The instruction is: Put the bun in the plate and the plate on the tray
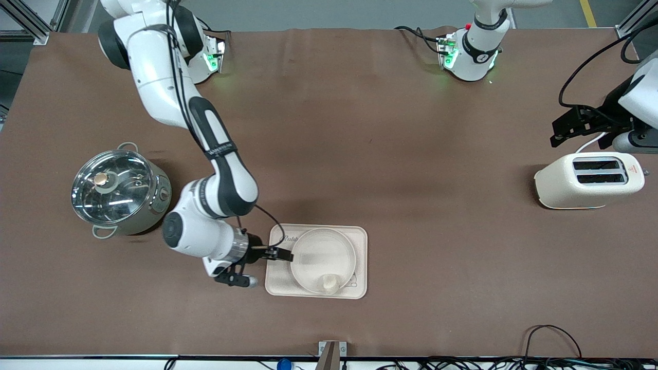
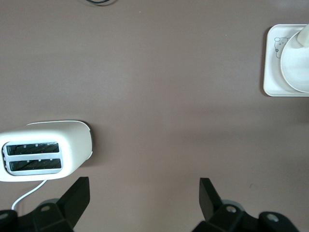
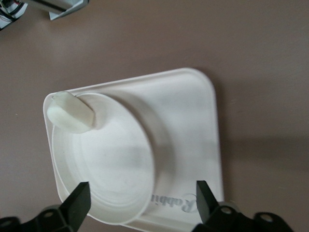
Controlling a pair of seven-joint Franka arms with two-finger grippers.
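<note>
The bun is lying in the plate against its rim on the side nearer the front camera, and the plate is sitting on the tray, so both placements are looking done. The right tool is hovering low at the plate's edge toward the right arm's end of the desk, fingers spread and gripping nothing. The left tool is waiting released over bare desk just beside the toaster. The bun is probably light and soft, best pinched gently across its rounded sides; the plate is likely stiff, smooth and somewhat slippery, best taken by its raised rim
</note>
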